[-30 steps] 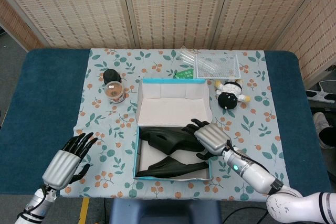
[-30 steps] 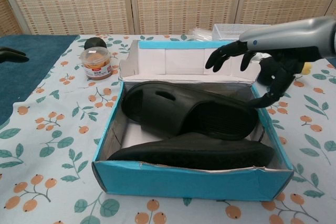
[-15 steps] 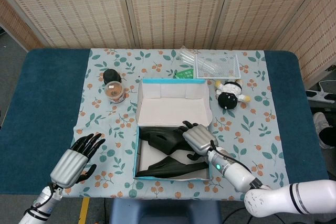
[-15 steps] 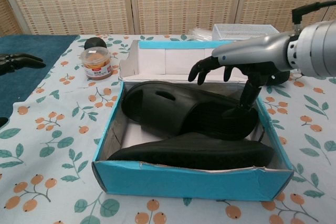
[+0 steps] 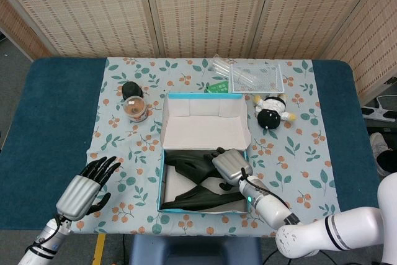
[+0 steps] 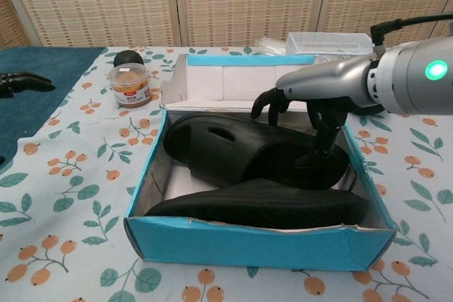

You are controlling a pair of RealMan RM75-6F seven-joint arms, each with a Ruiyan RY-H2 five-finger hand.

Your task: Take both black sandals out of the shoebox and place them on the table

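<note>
The blue shoebox stands in the middle of the floral cloth with its lid folded back. Two black sandals lie inside. One sandal lies flat at the back of the box. The other sandal is tipped on its side along the front wall. My right hand hovers over the flat sandal with fingers spread and curved down. Its thumb reaches down to the sandal's footbed near the heel, and the hand grips nothing. My left hand is open, low at the left over the blue tabletop.
A snack jar and a black round object stand left of the lid. A black and white plush toy lies right of the box. A wire basket and a green packet sit behind it.
My right hand has moved left and down, from the box's right edge to over the flat sandal, its thumb lowered onto it. The left hand has drifted slightly.
</note>
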